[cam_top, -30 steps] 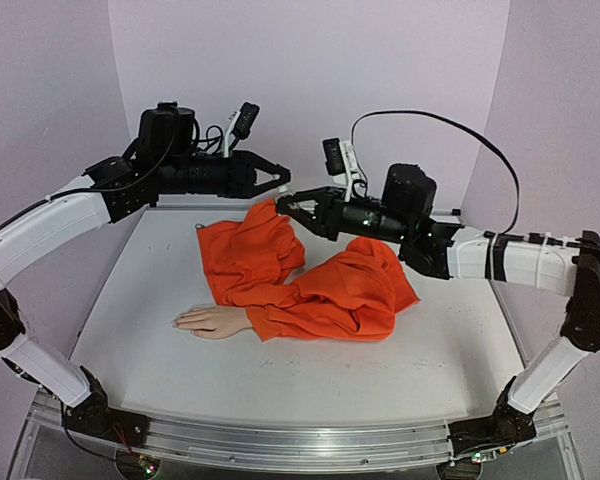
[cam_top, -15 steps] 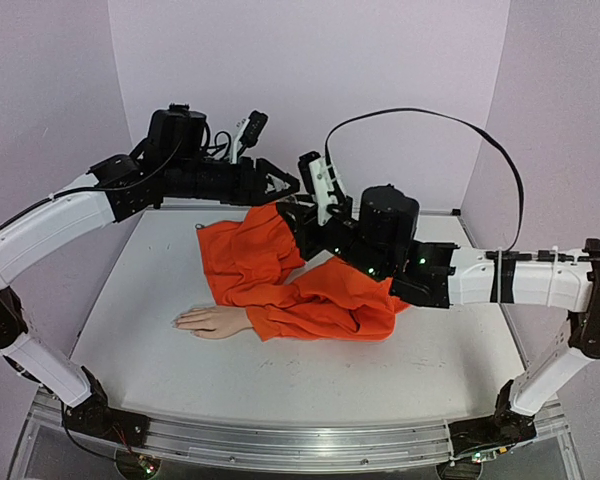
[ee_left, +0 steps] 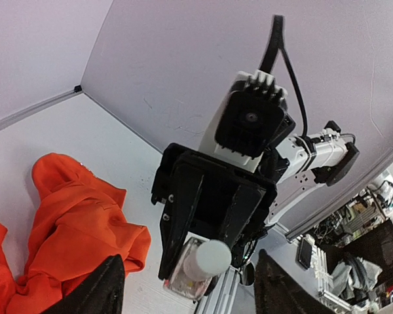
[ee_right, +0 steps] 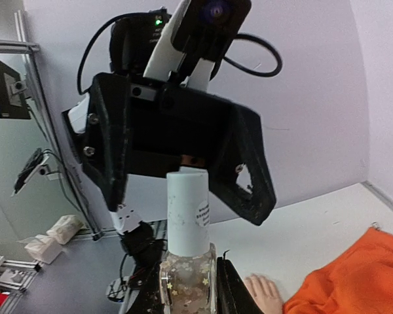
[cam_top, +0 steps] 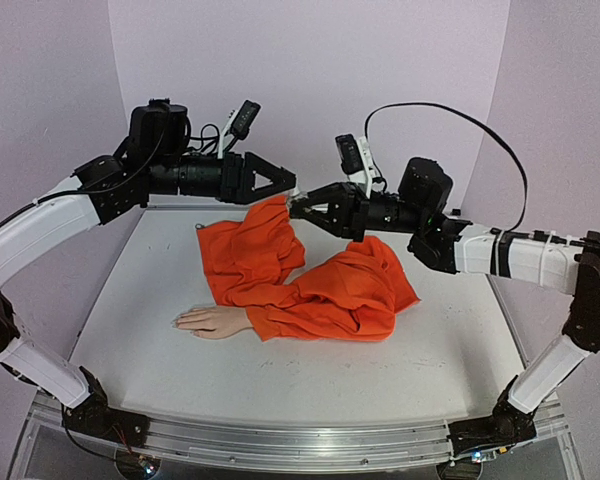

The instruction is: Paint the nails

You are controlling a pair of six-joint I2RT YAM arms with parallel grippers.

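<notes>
White tabletop [cam_top: 170, 385] is showing small scuffs and specks, and a metal rail [cam_top: 280, 443] is running along the near edge. Lilac walls [cam_top: 310, 60] are closing it in at the back and both sides. Past the enclosure, the right wrist view is catching a dark monitor [ee_right: 5, 78] on a frame.

Both arms are hovering over the far half of the table, tips facing each other. The left gripper [cam_top: 285, 184] is standing with its fingers [ee_left: 105, 288] spread wide, nothing between them. The right gripper [cam_top: 301, 206] is pinching a small clear bottle [ee_right: 186, 242] at its glitter-flecked glass base, with the pale cap pointing toward the left gripper's gap. A black cable [cam_top: 450, 122] is arching over the right arm.

A round sticker [ee_right: 201, 213] on the cap is carrying tiny dark print, too small to read.

A mannequin hand [cam_top: 208, 321] is lying palm down on the table, fingers pointing left, well apart from both grippers. The nails [cam_top: 178, 322] are at its left tips, too small to make out. Its orange sleeve [cam_top: 310, 285] is bunching up to the right and back, under the grippers.
</notes>
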